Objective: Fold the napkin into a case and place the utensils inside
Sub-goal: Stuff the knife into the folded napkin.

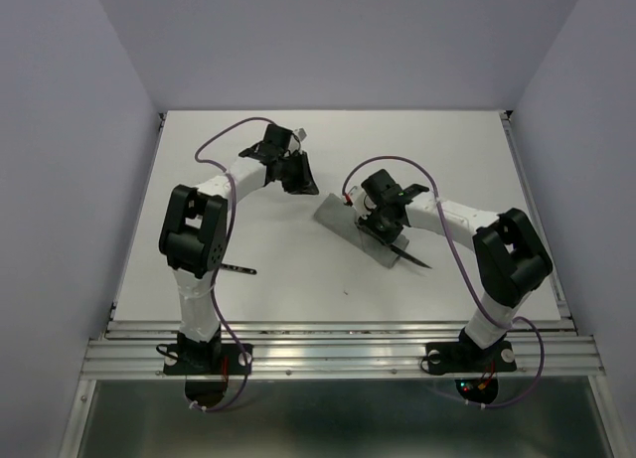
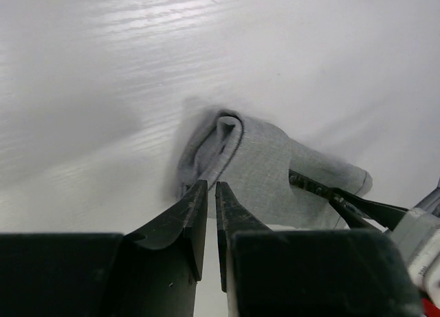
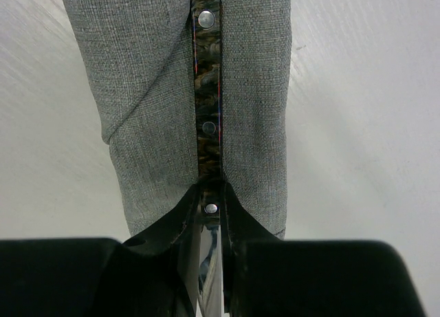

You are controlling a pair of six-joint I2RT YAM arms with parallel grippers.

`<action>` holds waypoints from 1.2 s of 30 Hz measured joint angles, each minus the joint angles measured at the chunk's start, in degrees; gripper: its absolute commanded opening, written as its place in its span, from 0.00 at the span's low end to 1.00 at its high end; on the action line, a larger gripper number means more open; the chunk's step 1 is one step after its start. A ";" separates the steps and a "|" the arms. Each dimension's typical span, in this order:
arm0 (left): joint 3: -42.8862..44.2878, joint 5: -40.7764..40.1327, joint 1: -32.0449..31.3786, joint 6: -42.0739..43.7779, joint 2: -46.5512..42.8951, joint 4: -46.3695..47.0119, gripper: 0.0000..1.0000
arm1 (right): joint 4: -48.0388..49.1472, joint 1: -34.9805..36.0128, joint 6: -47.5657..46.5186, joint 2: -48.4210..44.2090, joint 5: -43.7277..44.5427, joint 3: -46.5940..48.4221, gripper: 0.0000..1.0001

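The napkin, folded into a narrow grey case point(image 1: 343, 223), lies slantwise at mid-table. One end gapes open point(image 2: 224, 128) in the left wrist view. My left gripper point(image 1: 301, 183) hovers near that end, its fingers point(image 2: 210, 188) almost together and holding nothing. My right gripper point(image 1: 383, 223) hovers over the case, shut on a utensil point(image 3: 208, 90) with a dark riveted handle. The handle lies along the top of the cloth point(image 3: 144, 76), while its shiny blade runs back between the fingers and sticks out point(image 1: 414, 258). Another utensil point(image 1: 239, 269) lies on the table by the left arm.
The white table point(image 1: 447, 150) has low rails along its sides and a metal rail at the near edge point(image 1: 338, 354). Grey walls close in the left, right and back. Both arms' purple cables loop above the tabletop.
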 measured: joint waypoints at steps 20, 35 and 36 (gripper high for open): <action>0.02 -2.03 -0.61 0.90 4.59 -1.51 0.21 | -0.02 0.00 0.46 -4.55 2.56 -1.97 0.01; 0.24 -1.53 -2.08 0.92 6.78 -1.36 0.21 | 0.07 0.00 0.42 -2.21 2.14 -1.25 0.01; 0.33 -1.49 -2.12 0.92 6.93 -1.33 0.21 | 0.04 0.00 0.42 -1.70 2.10 -1.01 0.01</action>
